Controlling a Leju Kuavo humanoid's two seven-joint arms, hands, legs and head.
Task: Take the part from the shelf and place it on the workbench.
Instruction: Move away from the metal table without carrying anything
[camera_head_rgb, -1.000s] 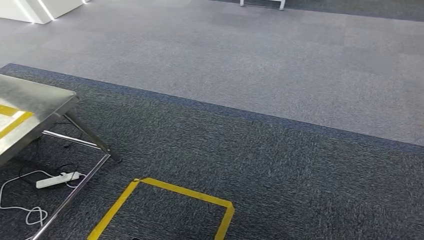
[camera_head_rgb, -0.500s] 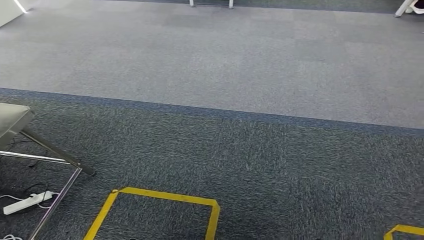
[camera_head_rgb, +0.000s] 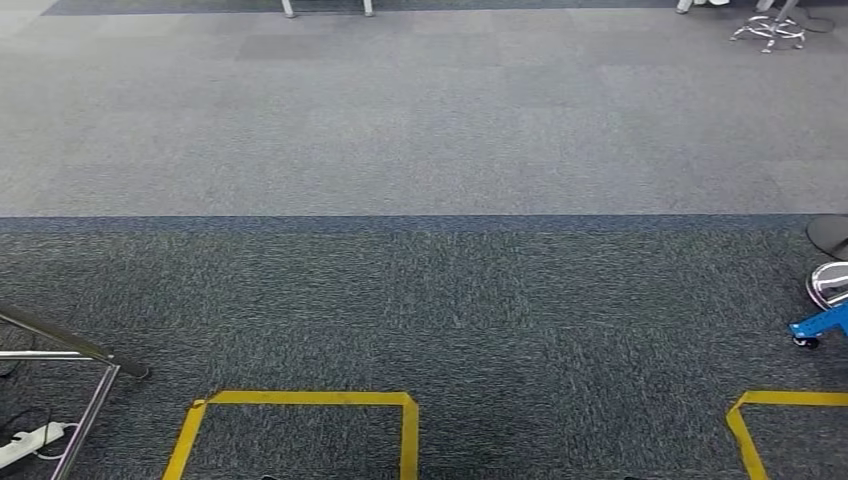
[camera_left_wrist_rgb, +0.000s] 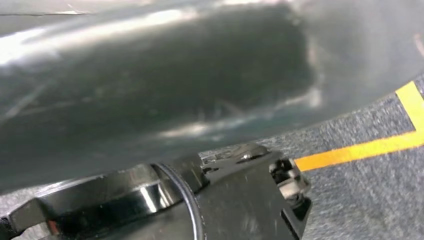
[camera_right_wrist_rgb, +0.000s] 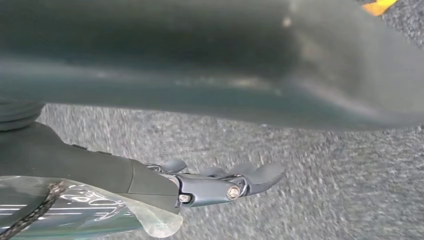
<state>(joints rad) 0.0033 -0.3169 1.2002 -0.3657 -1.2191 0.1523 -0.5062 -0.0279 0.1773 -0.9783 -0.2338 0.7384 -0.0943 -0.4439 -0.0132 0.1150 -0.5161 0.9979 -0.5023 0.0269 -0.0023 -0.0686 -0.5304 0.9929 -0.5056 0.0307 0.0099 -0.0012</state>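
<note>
The right hand (camera_right_wrist_rgb: 220, 182) hangs over dark carpet (camera_head_rgb: 480, 300), fingers stretched out, a little apart, holding nothing. The left hand's state cannot be told from its blurred wrist view. Yellow floor tape (camera_head_rgb: 300, 400) lies ahead; no part is visible

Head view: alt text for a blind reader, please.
Looking down at carpet: a dark grey band near, lighter grey beyond. Two yellow tape outlines lie at the bottom; metal table legs and a white power strip at left, a blue wheeled base at right.
</note>
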